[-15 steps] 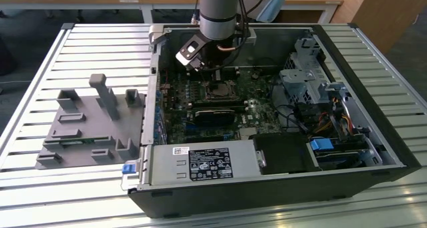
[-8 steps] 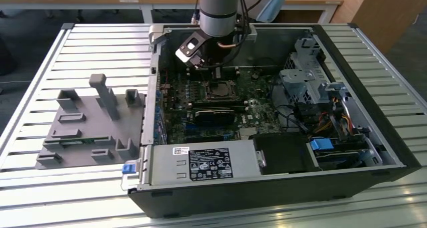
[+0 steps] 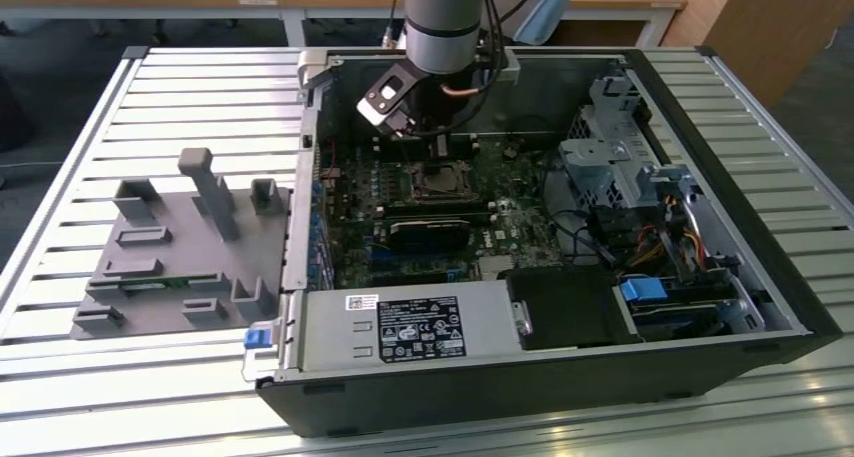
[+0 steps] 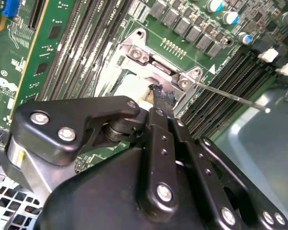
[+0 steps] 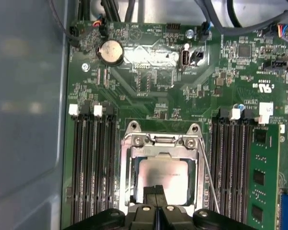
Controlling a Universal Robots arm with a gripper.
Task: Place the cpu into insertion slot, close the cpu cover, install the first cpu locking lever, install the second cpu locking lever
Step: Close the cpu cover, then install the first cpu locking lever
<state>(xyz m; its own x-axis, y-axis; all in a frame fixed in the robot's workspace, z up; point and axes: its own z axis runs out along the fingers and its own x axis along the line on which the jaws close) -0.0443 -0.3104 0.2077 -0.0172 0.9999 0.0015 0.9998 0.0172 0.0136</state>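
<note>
In the first wrist view the cpu (image 5: 163, 172) lies flat in the insertion slot, its dull silver face showing through the window of the cpu cover (image 5: 128, 167), which lies down over it. My gripper (image 5: 157, 194) is shut, fingertips together over the near edge of the cover and cpu, with nothing seen between them. One thin wire locking lever (image 5: 209, 175) runs along the socket's side; in the second wrist view this lever (image 4: 230, 98) sticks out free beside my gripper (image 4: 159, 96). In the exterior view my gripper (image 3: 430, 142) hangs just above the insertion slot (image 3: 435, 182).
Black memory slots (image 5: 93, 163) flank the socket on both sides of the green board (image 5: 149, 86). The open computer case (image 3: 747, 307) holds a long black block (image 3: 430, 227), a drive cage (image 3: 607, 167) and a power supply (image 3: 407, 329). A grey fixture (image 3: 174, 247) sits at the exterior view's left.
</note>
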